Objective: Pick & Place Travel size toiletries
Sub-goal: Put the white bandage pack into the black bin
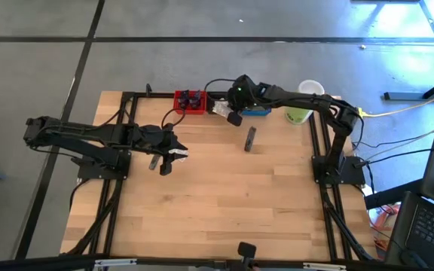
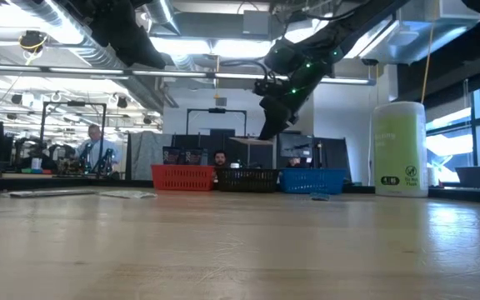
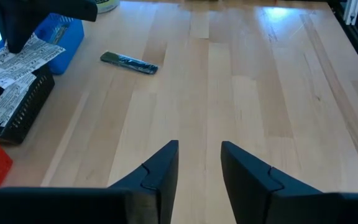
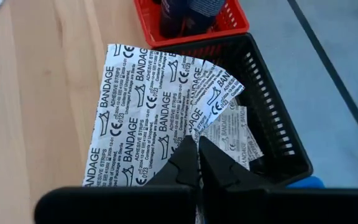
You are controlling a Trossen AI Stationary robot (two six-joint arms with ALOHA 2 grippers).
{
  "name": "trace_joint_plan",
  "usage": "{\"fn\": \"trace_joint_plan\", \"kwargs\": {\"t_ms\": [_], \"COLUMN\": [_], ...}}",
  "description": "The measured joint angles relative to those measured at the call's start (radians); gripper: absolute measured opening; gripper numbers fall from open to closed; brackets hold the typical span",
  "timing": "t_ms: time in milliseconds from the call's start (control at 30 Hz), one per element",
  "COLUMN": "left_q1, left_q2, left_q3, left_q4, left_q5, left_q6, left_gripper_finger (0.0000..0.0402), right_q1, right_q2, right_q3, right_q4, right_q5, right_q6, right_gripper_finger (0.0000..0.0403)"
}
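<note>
The right pincer [image 4: 197,163] is clamped shut on a strip of white paper bandage packets printed in black [image 4: 160,93]. It holds them just over the rim of the small black mesh bin [image 4: 272,93], which sits at twelve o'clock on the pale wooden desk [image 1: 217,203]. In the right wrist view the strip fans out over the bin's near wall and partly over the desk, while more packets already lie inside. The small red plastic bin [image 4: 229,22] next to it holds dark navy mini tubes [image 4: 188,9].

The step in hand looks like the drop into the black bin. To do it well, the pincer should carry farther in over the bin's middle before it lets go, since much of the strip hangs outside the wall and could slide out onto the desk. A low release would also keep the light paper from fluttering.

A slim dark flat sachet [image 1: 250,138] lies alone on the desk, toward one o'clock from its centre. The left pincer [image 3: 199,163] waits at nine o'clock, its jaws narrowly parted and empty.
</note>
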Motion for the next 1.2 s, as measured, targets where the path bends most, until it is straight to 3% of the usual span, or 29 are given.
{"fn": "trace_joint_plan", "kwargs": {"t_ms": [433, 800, 1000, 1200], "left_q1": [0.0, 0.0, 0.0, 0.0], "left_q2": [0.0, 0.0, 0.0, 0.0], "left_q3": [0.0, 0.0, 0.0, 0.0], "left_q4": [0.0, 0.0, 0.0, 0.0], "left_q5": [0.0, 0.0, 0.0, 0.0], "left_q6": [0.0, 0.0, 0.0, 0.0], "left_gripper_finger": [0.0115, 0.0116, 0.0118, 0.0119], "right_q1": [-0.032, -0.086, -0.096, -0.123], "right_q2": [0.0, 0.003, 0.096, 0.23], "right_q3": [0.0, 0.0, 0.03, 0.205], "right_q4": [0.0, 0.046, 0.101, -0.001], "right_q5": [0.001, -0.079, -0.093, -0.102], "right_q6": [-0.116, -0.122, -0.156, -0.156], "right_gripper_finger": [0.0, 0.0, 0.0, 0.0]}}
